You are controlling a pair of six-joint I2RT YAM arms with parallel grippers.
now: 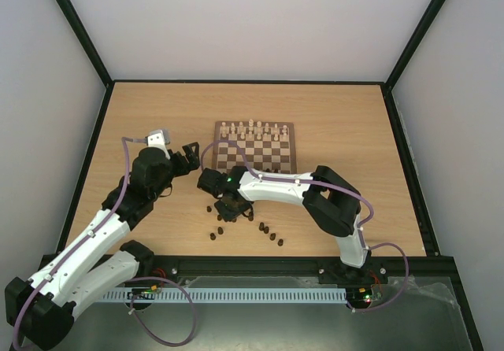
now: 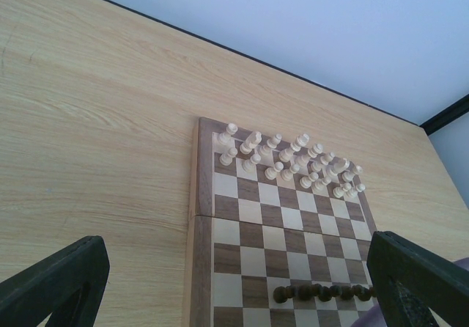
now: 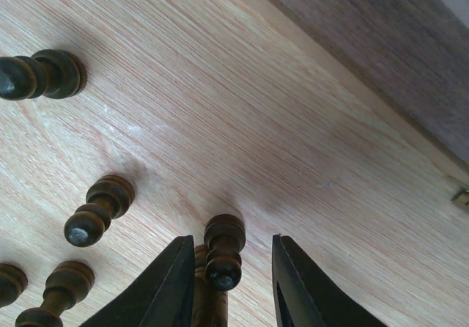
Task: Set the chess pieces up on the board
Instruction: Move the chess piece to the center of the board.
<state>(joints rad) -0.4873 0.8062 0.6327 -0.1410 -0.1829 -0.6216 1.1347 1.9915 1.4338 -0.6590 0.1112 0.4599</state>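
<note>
The board (image 1: pixel 254 149) lies at the middle of the table. Cream chess pieces (image 1: pixel 253 129) fill its two far rows, and a row of dark pieces (image 1: pixel 264 168) stands near its near edge. Several dark pieces (image 1: pixel 236 227) are scattered on the table in front of it. My right gripper (image 1: pixel 232 207) is low over them, open, its jaws on either side of a standing dark pawn (image 3: pixel 223 250) without closing on it; a second dark piece (image 3: pixel 204 298) is beside the left finger. My left gripper (image 1: pixel 189 156) is open and empty beside the board's left edge, facing the board (image 2: pixel 220 224).
Other loose dark pieces (image 3: pixel 99 211) lie or stand left of the right gripper, with one (image 3: pixel 40 75) farther off. The board's dark border (image 3: pixel 381 48) runs just beyond the right gripper. Black frame rails edge the table (image 1: pixel 142 123).
</note>
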